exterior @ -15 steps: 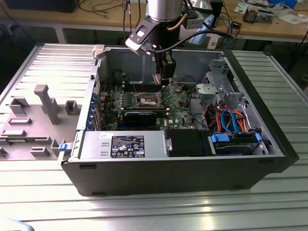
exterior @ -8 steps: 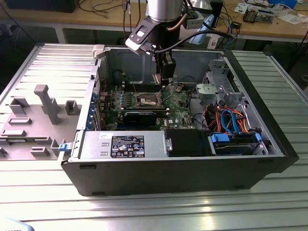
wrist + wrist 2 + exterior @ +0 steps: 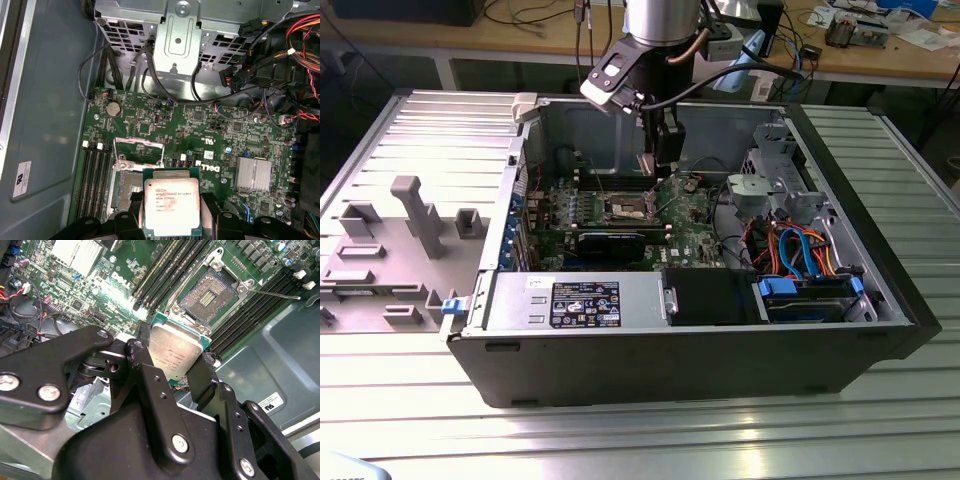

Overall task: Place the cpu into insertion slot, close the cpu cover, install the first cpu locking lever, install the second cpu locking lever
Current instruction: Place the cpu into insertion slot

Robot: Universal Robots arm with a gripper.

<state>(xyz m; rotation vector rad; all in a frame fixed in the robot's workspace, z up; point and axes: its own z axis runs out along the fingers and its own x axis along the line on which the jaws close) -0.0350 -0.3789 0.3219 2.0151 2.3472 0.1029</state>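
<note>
Cpu (image 3: 176,351) in pincer (image 3: 172,366) above insertion slot (image 3: 209,294)

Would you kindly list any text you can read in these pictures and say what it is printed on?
cpu, gripped by the pincer: several printed lines, too small to read.
Motherboard: a white brand logo, plus component markings too small to read.
White sticker on the case wall: too blurred to read.
Black label on the power supply: too blurred to read.

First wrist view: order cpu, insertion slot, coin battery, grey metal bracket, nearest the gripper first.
1. cpu, held in the gripper.
2. insertion slot, beside the cpu.
3. coin battery, on the board past the slot.
4. grey metal bracket, beyond the board's edge.
</note>
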